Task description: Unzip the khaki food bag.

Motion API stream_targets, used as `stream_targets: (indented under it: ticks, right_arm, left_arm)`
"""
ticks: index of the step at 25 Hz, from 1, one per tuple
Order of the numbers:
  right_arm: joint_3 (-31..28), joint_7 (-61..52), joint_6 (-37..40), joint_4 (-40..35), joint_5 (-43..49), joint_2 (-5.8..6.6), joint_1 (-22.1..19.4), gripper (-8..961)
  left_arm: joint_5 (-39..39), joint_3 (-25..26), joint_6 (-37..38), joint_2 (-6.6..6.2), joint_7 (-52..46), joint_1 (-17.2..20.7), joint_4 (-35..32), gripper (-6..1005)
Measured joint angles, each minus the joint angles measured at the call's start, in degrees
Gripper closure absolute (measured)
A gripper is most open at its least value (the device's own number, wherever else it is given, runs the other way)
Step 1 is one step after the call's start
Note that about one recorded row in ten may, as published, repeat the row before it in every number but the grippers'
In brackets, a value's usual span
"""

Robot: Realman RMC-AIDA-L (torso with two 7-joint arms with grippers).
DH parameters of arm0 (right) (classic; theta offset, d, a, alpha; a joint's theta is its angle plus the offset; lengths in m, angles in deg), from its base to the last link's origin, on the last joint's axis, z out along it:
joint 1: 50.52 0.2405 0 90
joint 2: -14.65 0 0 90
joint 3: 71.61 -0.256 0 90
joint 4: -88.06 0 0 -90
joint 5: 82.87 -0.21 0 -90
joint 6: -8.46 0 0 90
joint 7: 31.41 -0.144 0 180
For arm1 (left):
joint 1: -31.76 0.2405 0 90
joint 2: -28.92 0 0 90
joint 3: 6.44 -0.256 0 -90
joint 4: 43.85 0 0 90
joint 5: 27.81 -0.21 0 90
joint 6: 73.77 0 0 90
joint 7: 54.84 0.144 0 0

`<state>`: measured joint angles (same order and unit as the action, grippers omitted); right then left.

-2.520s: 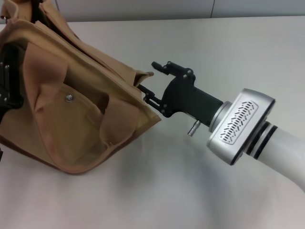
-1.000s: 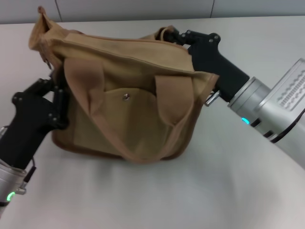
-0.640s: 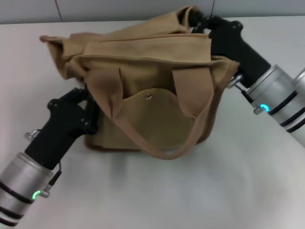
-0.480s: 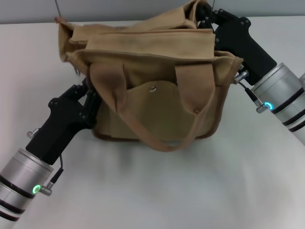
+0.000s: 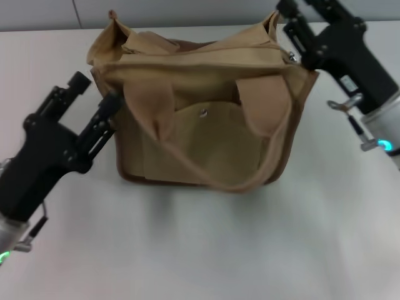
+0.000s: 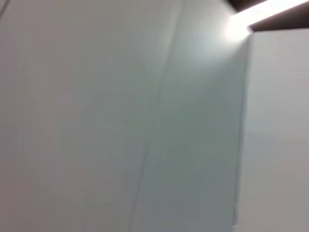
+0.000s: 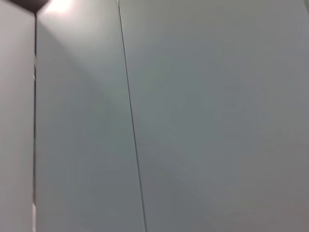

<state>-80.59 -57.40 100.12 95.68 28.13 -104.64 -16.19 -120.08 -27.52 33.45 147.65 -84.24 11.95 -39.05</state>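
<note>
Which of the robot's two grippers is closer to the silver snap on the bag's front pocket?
Roughly equal, perhaps the left. The left gripper sits beside the khaki food bag, level with the snap; the right gripper is up at its top corner.

The head camera looked forward and down, fairly close, over the counter [image 5: 206,250]. Both wrist cameras faced away from it, filled with plain grey panelled wall [image 6: 120,121], sharing only that wall with the head view.

The khaki food bag [image 5: 206,112] is matt woven canvas with a shiny metal snap [image 5: 204,112]. Both grippers look matt black plastic; the desk [image 5: 219,250] is smooth, pale, faintly sheened.
</note>
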Motion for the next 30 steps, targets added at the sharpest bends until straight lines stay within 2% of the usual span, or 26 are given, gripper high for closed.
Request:
stream_targets:
  ticks: [1, 3, 7, 8, 9, 10, 11, 12, 13, 15, 18, 21, 30]
  right_arm:
    - [0.3, -1.9, 1.7, -1.7, 0.3, 0.02, -0.2, 554]
    - [1.5, -6.9, 5.0, -6.0, 1.5, 0.03, -0.3, 505]
    - [8.1, -17.7, 12.8, -18.2, 5.2, 0.22, -0.2, 408]
    - [11.4, -20.1, 15.2, -21.6, 5.7, 0.28, -0.2, 384]
    - [14.2, -22.1, 17.4, -24.2, 6.0, 0.38, -0.3, 359]
    - [17.9, -24.2, 19.9, -26.9, 6.1, 0.50, -0.6, 335]
    - [21.5, -26.1, 22.1, -29.1, 6.1, 0.70, -0.8, 300]
    - [25.1, -27.8, 24.0, -31.0, 6.1, 0.87, -0.9, 265]
    - [27.9, -29.2, 25.6, -32.5, 6.2, 1.00, -0.9, 231]
    - [34.3, -31.8, 28.4, -35.3, 6.2, 1.17, -0.9, 161]
    - [41.0, -34.4, 29.7, -37.6, 6.2, 1.15, -0.9, 161]
    - [44.6, -35.3, 29.0, -38.2, 6.3, 0.72, -0.8, 161]
    - [45.3, -35.5, 28.0, -38.0, 6.1, 0.30, -1.0, 161]
  left_arm:
    - [0.0, -0.7, 1.5, -0.06, -0.5, 0.4, -1.5, 374]
    - [0.0, -1.1, 3.0, -0.11, -1.3, 1.0, -3.4, 310]
    - [0.0, -5.4, 7.1, -0.62, -6.4, 3.9, -13.6, 181]
    - [0.0, -9.9, 7.3, -1.41, -10.0, 4.9, -18.8, 179]
    - [0.0, -11.6, 7.2, -1.75, -11.0, 5.2, -20.3, 178]
    - [-0.1, -14.9, 7.0, -2.81, -12.4, 5.3, -21.8, 176]
    - [-0.1, -14.9, 7.0, -2.81, -12.4, 5.3, -21.8, 175]
    - [-0.2, -17.9, 6.9, -3.82, -13.5, 5.3, -22.8, 173]
    - [-0.5, -21.9, 6.9, -5.59, -14.6, 4.8, -23.1, 171]
    - [-0.7, -24.3, 6.9, -6.64, -15.7, 4.2, -23.3, 168]
    - [-2.0, -26.3, 6.9, -7.35, -16.5, 3.4, -23.6, 165]
    - [-3.0, -26.5, 6.9, -7.31, -16.6, 3.1, -23.8, 165]
    - [-4.4, -26.6, 6.7, -7.18, -17.0, 2.7, -24.1, 165]
